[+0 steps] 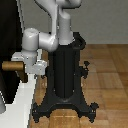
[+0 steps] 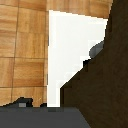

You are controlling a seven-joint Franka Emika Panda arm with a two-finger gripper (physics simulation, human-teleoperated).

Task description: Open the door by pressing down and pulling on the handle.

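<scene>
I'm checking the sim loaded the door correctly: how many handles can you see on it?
1. A single brown handle sticks out from the dark door at the exterior view's left, beside the gripper. The wrist view shows none clearly; others may be hidden.

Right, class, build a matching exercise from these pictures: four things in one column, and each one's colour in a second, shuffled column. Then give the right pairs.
Things:
1. door
2. handle
3. robot pedestal
4. floor

Colours:
A. brown-golden
B. black, ribbed, with splayed feet
C. light wooden planks
D. nearly black flat panel with a pale edge

Pairs: 1-D, 2-A, 3-B, 4-C
</scene>
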